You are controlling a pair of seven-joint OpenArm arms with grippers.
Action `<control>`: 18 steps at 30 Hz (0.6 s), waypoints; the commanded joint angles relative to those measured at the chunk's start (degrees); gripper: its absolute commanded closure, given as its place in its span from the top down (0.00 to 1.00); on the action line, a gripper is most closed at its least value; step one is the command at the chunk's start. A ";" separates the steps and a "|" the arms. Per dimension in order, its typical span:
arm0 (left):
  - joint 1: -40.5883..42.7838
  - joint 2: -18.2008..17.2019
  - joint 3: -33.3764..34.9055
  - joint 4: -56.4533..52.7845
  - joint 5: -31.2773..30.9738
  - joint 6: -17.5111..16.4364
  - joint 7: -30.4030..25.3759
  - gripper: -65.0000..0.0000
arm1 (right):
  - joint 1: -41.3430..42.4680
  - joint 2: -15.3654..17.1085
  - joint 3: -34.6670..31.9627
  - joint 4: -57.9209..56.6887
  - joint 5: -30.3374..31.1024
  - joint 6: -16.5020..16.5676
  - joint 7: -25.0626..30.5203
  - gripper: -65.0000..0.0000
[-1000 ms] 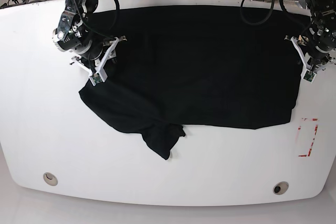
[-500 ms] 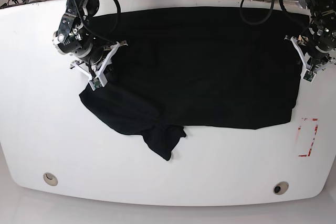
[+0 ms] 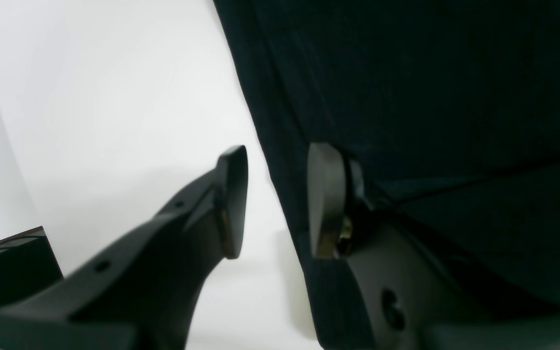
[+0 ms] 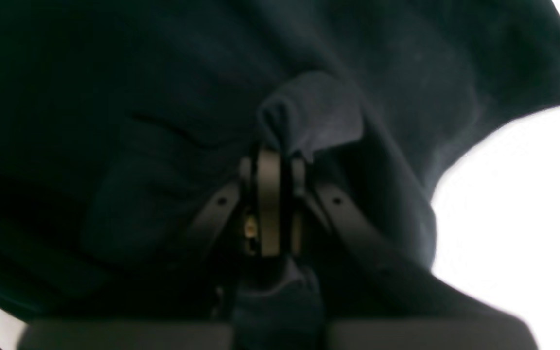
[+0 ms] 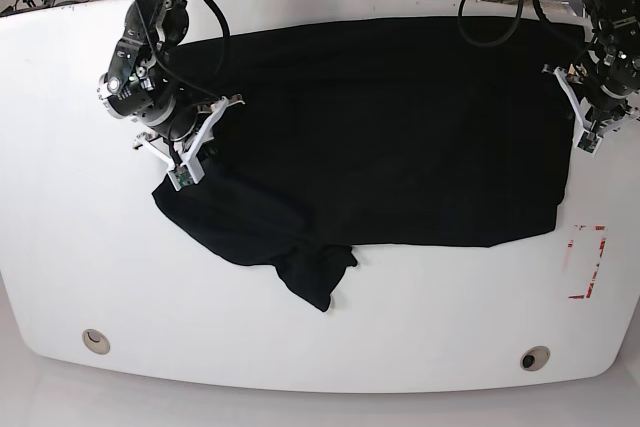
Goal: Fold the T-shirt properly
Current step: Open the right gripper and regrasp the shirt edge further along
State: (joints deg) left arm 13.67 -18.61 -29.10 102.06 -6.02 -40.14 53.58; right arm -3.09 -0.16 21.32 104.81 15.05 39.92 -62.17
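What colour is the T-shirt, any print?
Plain black T-shirt, no print visible; the base view shows it best.

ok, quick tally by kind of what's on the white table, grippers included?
T-shirt: 1, black
Grippers: 2, the right gripper and the left gripper
Red-marked rectangle: 1
Round table inserts: 2, near-left insert and near-right insert
Total: 6

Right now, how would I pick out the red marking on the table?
Start at the white table, then go to the side where the left gripper stands at the black T-shirt. Just past the shirt's near corner lies a red rectangle outline, the only coloured mark there.
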 commanded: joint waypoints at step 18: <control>-0.09 -0.95 0.49 0.75 -0.09 0.14 -0.62 0.30 | 6.21 3.37 0.09 -9.83 4.95 0.08 1.29 0.24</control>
State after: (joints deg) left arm 13.98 -18.61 -28.12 102.04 -6.00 -40.14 53.60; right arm 1.39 1.21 21.23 95.79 19.53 39.99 -61.91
